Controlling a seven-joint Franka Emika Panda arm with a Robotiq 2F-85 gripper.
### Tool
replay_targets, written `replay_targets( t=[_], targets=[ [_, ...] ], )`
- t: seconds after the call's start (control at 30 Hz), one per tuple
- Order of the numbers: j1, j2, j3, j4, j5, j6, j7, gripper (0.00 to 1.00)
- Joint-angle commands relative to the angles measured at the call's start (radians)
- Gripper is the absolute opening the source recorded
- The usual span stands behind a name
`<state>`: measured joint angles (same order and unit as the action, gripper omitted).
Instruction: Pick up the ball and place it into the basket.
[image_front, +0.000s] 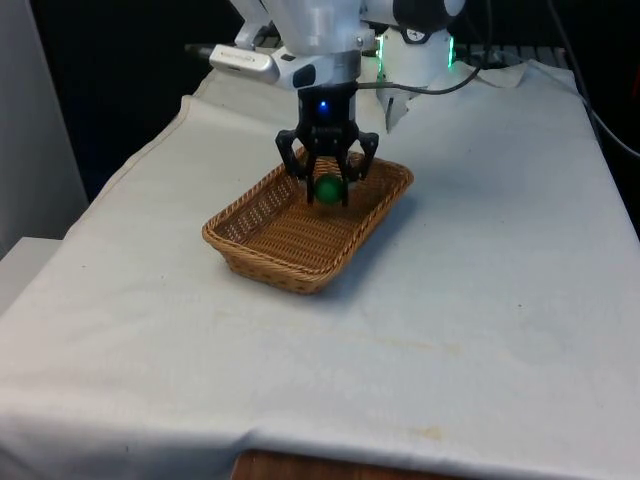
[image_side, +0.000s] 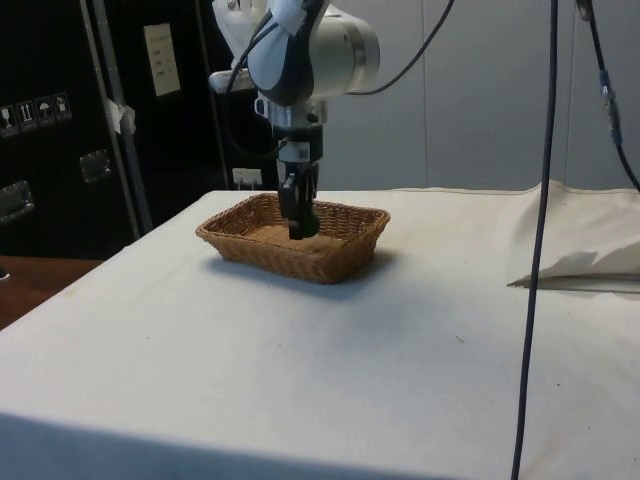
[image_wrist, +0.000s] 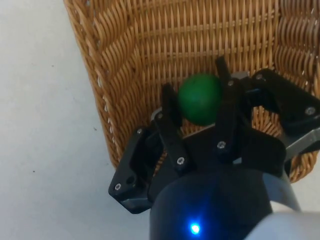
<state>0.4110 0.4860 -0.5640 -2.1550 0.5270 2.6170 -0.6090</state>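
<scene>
A small green ball sits between the black fingers of my gripper, which is shut on it. The gripper hangs inside the far end of a woven wicker basket, with the ball just above the basket's floor. The side view has the gripper pointing straight down into the basket, with the ball a dark spot at its tips. In the wrist view both fingers press on the sides of the ball, and the basket's wall and floor lie close behind it.
The basket stands mid-table on the white cloth. A black cable hangs down near the table's side in the side view. Folded white cloth lies bunched near the robot's base. Bare cloth surrounds the basket.
</scene>
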Motion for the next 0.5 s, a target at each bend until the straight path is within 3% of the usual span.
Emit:
replay_targets(
  t=[0.0,0.03,0.07,0.43,0.47],
  targets=[
    [-0.010,0.004,0.015,0.001,0.018,0.011,-0.014,0.00],
    [0.000,0.004,0.001,0.000,0.001,0.000,0.000,0.00],
    [-0.011,0.008,0.016,0.002,0.020,0.011,-0.015,0.00],
    [-0.002,0.030,0.007,0.008,0.013,0.003,-0.005,0.00],
    [-0.002,0.030,0.006,0.008,0.012,0.002,-0.004,0.06]
  ],
)
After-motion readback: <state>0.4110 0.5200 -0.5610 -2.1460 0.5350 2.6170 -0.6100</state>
